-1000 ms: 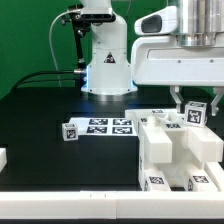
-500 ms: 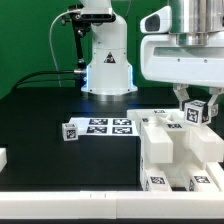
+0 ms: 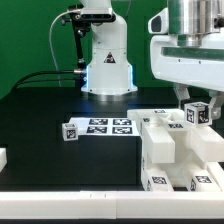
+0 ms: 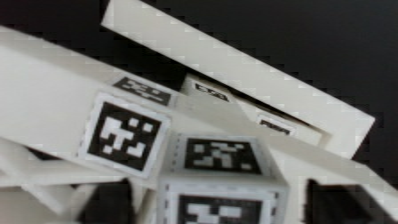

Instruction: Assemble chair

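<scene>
Claw poised over the white chair parts at the table's near corner.

The chair [image 3: 178, 150] is a cluster of chunky white blocks and slabs directly under the claw [image 3: 191, 100]; how many pieces make it up cannot be counted, since they overlap and the frame edge cuts them off. One small tagged block [image 3: 196, 113] sits at the claw's tips, yet contact is unclear and the fingers show on either side of the block, with the claw partly open. The wrist view is blurred: a tagged block [image 4: 217, 190] sits at its bottom centre, with a slanted slab [image 4: 240, 70] behind. Beside the claw, toward the exterior view's left, lies the marker board [image 3: 108, 126], one small tagged cube [image 3: 70, 131] touching its end. Farther off, one white piece [image 3: 3, 158] is cut off. Everything rests on a black table [image 3: 40, 110].
</scene>
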### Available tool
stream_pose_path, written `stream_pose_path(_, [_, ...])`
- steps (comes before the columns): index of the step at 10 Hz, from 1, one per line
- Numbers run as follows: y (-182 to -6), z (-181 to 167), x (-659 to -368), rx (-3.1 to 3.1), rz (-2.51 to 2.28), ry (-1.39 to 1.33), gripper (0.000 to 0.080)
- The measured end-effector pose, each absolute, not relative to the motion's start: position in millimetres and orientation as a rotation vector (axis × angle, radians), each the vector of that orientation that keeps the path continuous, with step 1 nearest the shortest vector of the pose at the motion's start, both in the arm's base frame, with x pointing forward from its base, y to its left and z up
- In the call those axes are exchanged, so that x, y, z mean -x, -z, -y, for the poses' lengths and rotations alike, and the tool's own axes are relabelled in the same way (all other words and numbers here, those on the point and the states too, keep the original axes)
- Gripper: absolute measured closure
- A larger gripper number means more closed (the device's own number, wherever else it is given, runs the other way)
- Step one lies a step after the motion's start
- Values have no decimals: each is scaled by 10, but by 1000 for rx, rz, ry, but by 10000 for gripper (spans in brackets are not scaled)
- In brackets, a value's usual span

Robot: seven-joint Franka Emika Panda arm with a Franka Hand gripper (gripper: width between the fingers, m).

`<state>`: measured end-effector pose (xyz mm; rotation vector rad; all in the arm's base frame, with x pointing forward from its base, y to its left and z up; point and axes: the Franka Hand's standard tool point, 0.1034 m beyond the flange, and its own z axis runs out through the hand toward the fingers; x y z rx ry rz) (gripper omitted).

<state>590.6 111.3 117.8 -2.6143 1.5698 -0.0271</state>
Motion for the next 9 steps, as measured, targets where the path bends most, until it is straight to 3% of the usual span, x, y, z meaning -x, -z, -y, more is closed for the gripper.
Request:
stream_pose_path(1, [-1195, -1123, -5912, 2666, -1477, 35, 200])
stream_pose_path(3, [-1194, -1118, -5906, 2894, -1005, 59, 160])
stream_pose_path(9, [-1160, -1099, -5893, 3080, -167, 91, 151])
